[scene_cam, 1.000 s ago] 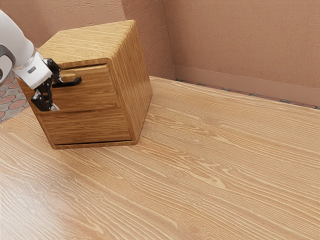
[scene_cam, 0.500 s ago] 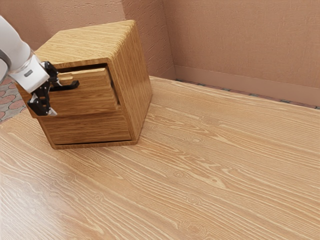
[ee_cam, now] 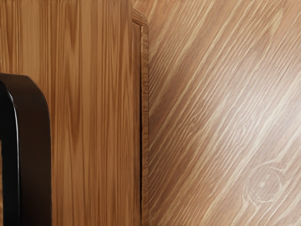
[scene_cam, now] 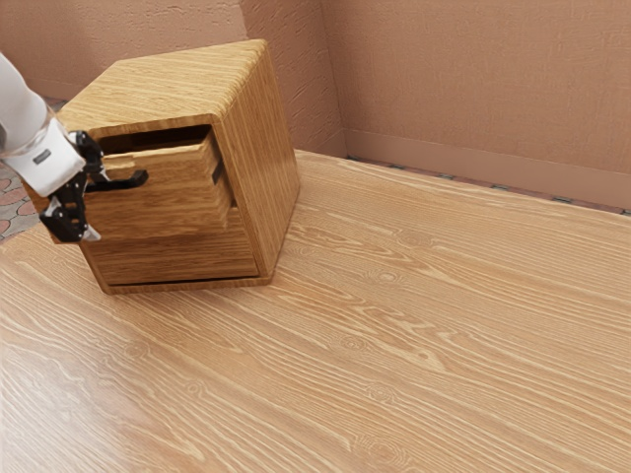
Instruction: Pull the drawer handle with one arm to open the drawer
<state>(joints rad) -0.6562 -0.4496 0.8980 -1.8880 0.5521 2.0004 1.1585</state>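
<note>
Well, the drawer [scene_cam: 163, 192] stands partly out of the wooden cabinet [scene_cam: 212, 89], around ten o'clock on the table [scene_cam: 414, 335]. The gripper [scene_cam: 77, 202] is against the black handle [scene_cam: 126, 180]; I can't tell whether it's clamped on.

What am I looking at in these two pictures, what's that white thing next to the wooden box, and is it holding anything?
The white thing is a robot arm in a computer simulation. It ends in a black gripper, which is its hand. The wide picture comes from a camera beside the arm. The close one comes from a camera on the hand itself and looks at wood grain up close. On the wooden table stands a small wooden cabinet. Its top drawer sits partly out, with a dark gap above it. The gripper is at that drawer's handle. The pictures do not show whether it truly clamps it.
</note>
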